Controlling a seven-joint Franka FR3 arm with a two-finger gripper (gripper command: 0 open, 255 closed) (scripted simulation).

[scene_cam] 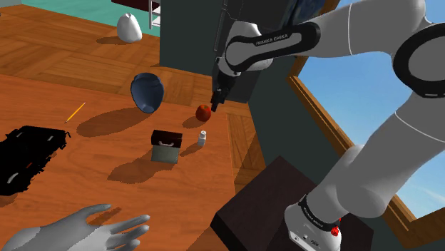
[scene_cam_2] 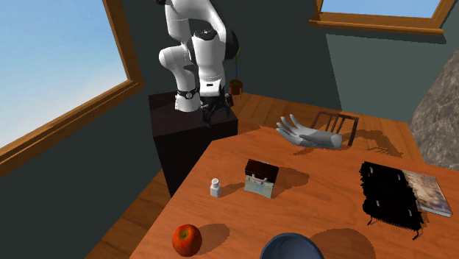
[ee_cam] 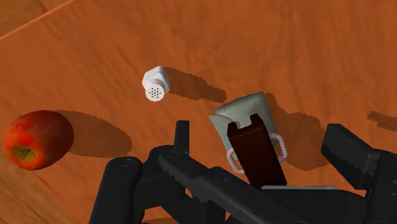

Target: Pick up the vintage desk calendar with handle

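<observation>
Now: the white arm reaches out from its stand over a brown wooden table (scene_cam: 107, 182).
Gripper: the black gripper (scene_cam: 215, 102) hangs in the air above the table – its two fingers stand apart and hold nothing.
Calendar: the desk calendar (scene_cam: 166, 146) is a small box with a dark brown top and a pale front. It stands upright on the table, near the middle.
Handle: pale loops stick out at the sides of the calendar in the wrist view.
Wrist view: the calendar (ee_cam: 251, 137) lies far under the gripper (ee_cam: 261, 130), between the two fingers but not touching them.
Shaker: a little white shaker (scene_cam: 202, 138) stands just beside the calendar, on the shoulder view's right, not touching it.
Apple: a red apple (scene_cam: 204, 112) sits near the shaker, on the far side from the calendar.
Bowl: a blue bowl (scene_cam: 147, 93) is tipped up on its side, well apart from the calendar.
Grey hand: a grey model hand (scene_cam: 85, 232) lies flat at the table's near edge – palm up.
</observation>
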